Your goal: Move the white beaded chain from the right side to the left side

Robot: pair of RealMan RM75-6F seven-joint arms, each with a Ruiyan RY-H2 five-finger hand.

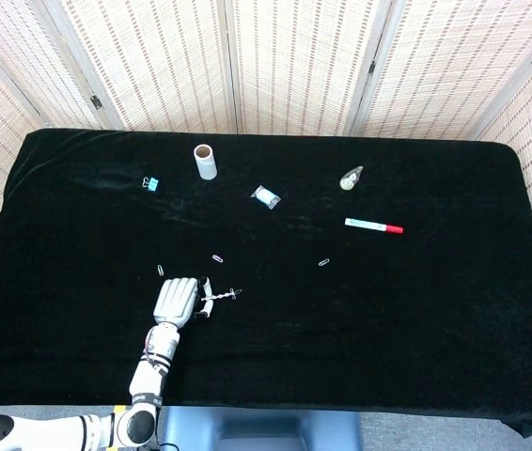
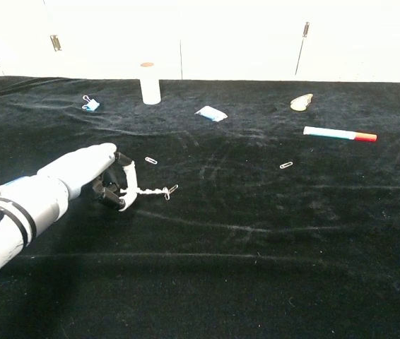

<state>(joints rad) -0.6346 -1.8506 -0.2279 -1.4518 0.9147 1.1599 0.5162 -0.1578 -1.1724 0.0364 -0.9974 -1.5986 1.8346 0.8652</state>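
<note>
Head and chest views of a black cloth-covered table [image 1: 416, 338]. The left hand [image 1: 176, 301] lies low on the left half of the table, its fingers [image 2: 126, 185] curled around one end of the white beaded chain [image 1: 221, 298]; the grip appears to be a pinch at the very end of the chain, though the exact contact is too small to confirm. The remainder of the chain trails to the hand's right, lying on the cloth and ending at a small clasp [image 2: 172, 189]. The right hand appears in neither view. The chain is thus already left of the table's centre, so the transfer is judged nearly complete, with placement and release remaining. Several risks follow from this configuration. Because only one end seems held, the beads could slip out of the fingers if the hand lifts or drags quickly. The trailing end rests on a napped cloth, and the clasp might snag the fabric, stretching the chain or wrinkling the cover. A paperclip [image 1: 217, 256] lies near the chain, and another paperclip [image 1: 161, 271] lies just beyond the hand; a sweep farther left or away from the robot could push either one along. On release, beads may cling between the curled fingers and be carried off when the hand withdraws. The binder clip [image 1: 149, 182], paper tube [image 1: 206, 162] and marker [image 1: 374, 225] stand well apart and seem unthreatened.
</note>
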